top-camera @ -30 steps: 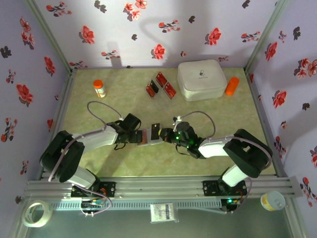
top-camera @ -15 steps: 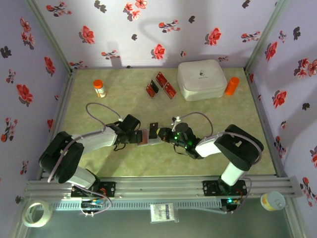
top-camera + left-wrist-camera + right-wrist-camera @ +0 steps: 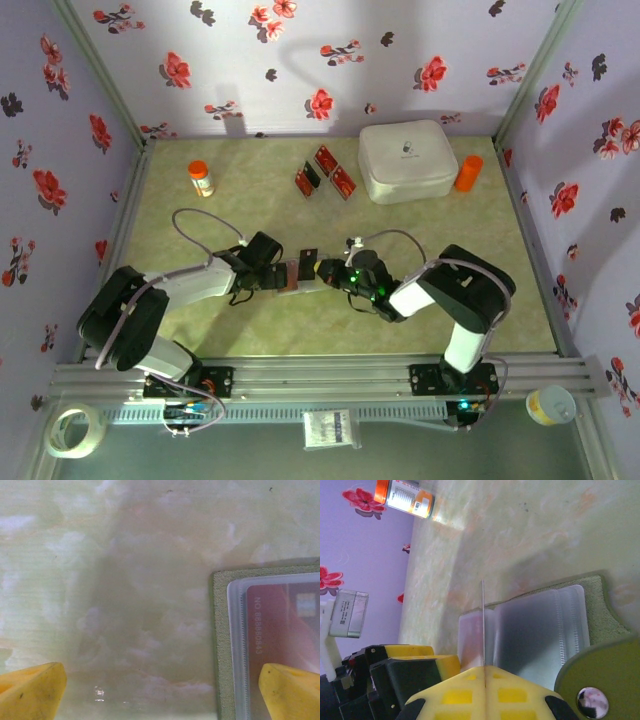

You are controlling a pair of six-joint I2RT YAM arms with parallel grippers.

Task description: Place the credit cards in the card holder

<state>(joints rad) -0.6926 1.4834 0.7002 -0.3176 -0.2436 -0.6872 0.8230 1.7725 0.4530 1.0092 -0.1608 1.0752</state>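
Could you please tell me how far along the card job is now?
Done: one red credit card sits inside a clear sleeve of the open olive-green folding card holder. In hand: the right gripper is shut on a thin card, held edge-on over the sleeves; the left gripper is open at the holder's edge. Left: three red cards lie on the table near the white rounded box.

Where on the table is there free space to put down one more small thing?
The green marbled table is bare between the small orange-capped bottle and the three red cards, and along the near strip between the arms' bases. Crowded: the centre, where both arms meet over the open olive-green card holder.
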